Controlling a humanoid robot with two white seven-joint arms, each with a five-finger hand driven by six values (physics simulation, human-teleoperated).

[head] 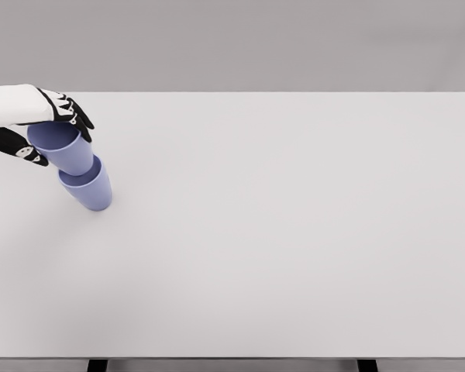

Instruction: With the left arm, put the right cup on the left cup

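Just below my left robot hand (53, 128), fingers pinching the upper blue cup (62, 147) at its rim, I see it nested in the lower blue cup (89, 188) on the table (294, 232), seemingly to stack them.

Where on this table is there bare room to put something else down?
Nearly everywhere: the white table is bare from the lower cup across to its right edge, and along the whole front. Only the far left corner is crowded, where the left hand grips the upper cup nested in the lower one.
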